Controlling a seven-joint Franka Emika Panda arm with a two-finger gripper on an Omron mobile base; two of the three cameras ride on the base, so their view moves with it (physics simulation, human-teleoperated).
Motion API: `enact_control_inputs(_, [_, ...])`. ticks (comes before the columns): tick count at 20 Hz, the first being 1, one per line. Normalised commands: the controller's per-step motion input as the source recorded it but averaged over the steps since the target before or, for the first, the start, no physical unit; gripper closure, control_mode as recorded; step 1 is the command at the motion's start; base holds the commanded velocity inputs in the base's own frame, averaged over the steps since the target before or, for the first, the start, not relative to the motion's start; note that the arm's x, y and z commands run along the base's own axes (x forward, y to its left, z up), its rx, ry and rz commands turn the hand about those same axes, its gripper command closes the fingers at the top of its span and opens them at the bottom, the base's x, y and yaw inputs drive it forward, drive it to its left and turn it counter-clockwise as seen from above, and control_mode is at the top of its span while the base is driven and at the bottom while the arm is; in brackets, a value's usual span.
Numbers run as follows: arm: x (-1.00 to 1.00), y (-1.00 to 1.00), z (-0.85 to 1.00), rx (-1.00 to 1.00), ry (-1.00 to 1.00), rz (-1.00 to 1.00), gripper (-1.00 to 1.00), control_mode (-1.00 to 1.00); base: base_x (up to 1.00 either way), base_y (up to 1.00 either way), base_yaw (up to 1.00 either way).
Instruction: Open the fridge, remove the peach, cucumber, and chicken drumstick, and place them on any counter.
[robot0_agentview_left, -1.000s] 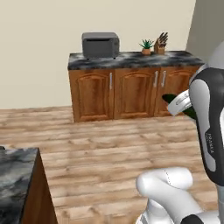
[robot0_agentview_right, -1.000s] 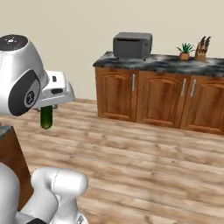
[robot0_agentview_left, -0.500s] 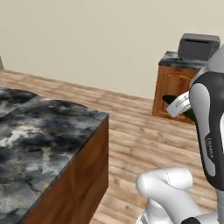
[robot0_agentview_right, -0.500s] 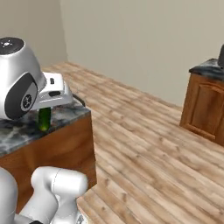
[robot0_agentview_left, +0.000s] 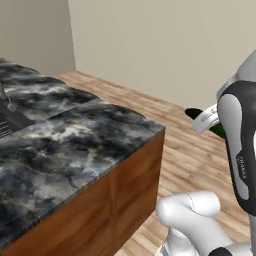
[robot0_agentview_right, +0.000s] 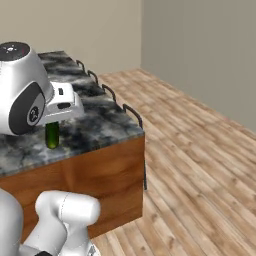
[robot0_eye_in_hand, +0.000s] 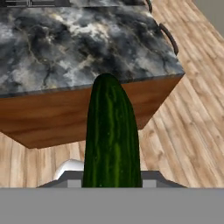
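**Cucumber in hand, worktop just ahead**

The fingers (robot0_agentview_right: 51, 131) are clamped on the cucumber (robot0_eye_in_hand: 111, 135), which is held roughly level below the hand. In the hand view it points toward 12 o'clock, at the marbled worktop (robot0_eye_in_hand: 65, 41). It looks light, stiff and smooth-skinned, probably slippery. A hold near its middle should keep it from pivoting; laid down, it may roll.

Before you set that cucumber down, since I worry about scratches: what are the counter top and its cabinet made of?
The counter top looks like polished marbled stone, black with grey-white veining. The cabinet below looks like brown varnished wood, with faint grain. The cucumber has glossy green skin.
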Motion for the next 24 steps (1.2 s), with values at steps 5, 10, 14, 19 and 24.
enact_control_inputs(5, [0.0, 0.0, 0.0, 0.0, 0.0, 0.0, 1.0, 1.0, 0.33, 0.0, 0.45])
enact_control_inputs(10, [0.0, 0.0, 0.0, 0.0, 0.0, 0.0, 1.0, 1.0, 0.53, -0.02, 0.22])
enact_control_inputs(14, [0.0, 0.0, 0.0, 0.0, 0.0, 0.0, 1.0, 1.0, 0.62, -0.01, 0.14])
enact_control_inputs(19, [0.46, -0.01, -0.35, 0.0, 0.04, 0.06, 1.0, -1.0, 0.14, 0.0, 0.03])
enact_control_inputs(24, [0.32, -0.1, -0.51, 0.0, 0.06, 0.03, 1.0, -1.0, 0.0, 0.0, 0.0])
